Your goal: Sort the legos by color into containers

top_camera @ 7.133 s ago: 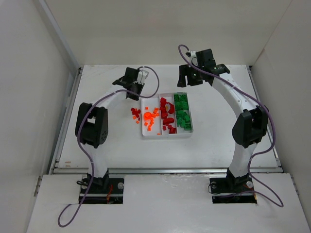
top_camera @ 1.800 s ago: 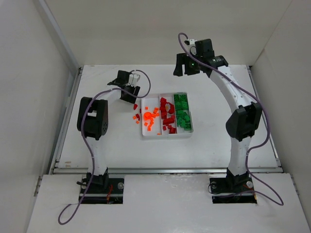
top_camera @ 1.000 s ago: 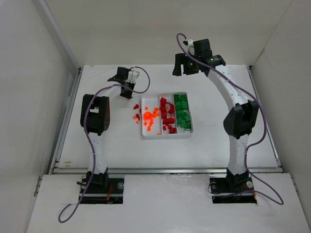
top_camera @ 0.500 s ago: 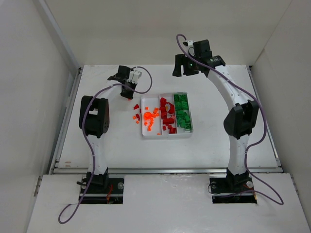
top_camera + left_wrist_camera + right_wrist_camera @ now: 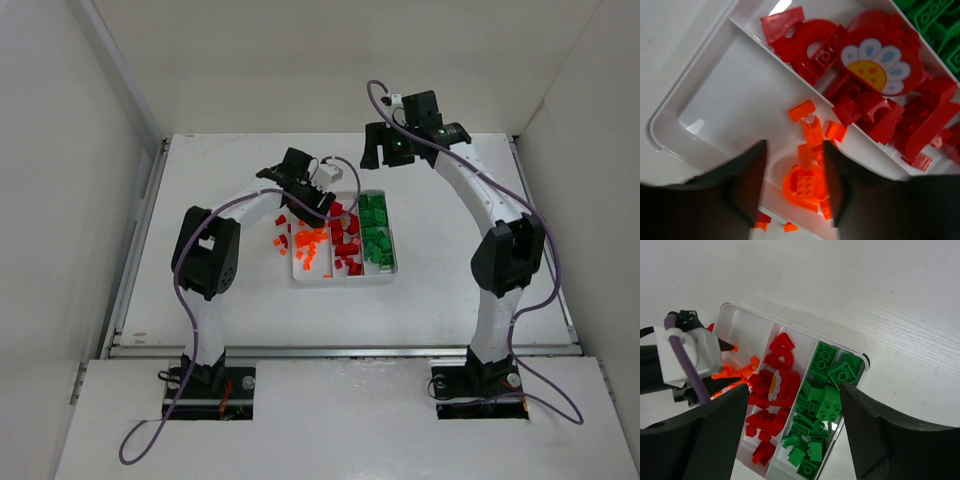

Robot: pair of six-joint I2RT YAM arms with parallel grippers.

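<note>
The white tray (image 5: 340, 283) lies mid-table with three long containers. Orange legos (image 5: 308, 242) fill the left one, red legos (image 5: 346, 235) the middle, green legos (image 5: 375, 235) the right. My left gripper (image 5: 316, 200) hovers over the far end of the orange compartment. Its jaws stand a little apart with nothing between them (image 5: 795, 190); an orange brick on a round orange piece (image 5: 807, 185) lies in the tray below the gap. My right gripper (image 5: 385, 150) hangs open high beyond the tray, looking down on the green legos (image 5: 827, 400) and red legos (image 5: 775, 390).
A few loose orange and red pieces (image 5: 279, 236) lie on the table just left of the tray; two of them show past its rim (image 5: 762, 220). A red piece with a printed flower (image 5: 875, 65) sits in the middle compartment. White walls enclose the table.
My left arm has swung right from just left of the tray to over the tray's orange compartment, and its jaws have parted from shut. The right arm has barely shifted.
</note>
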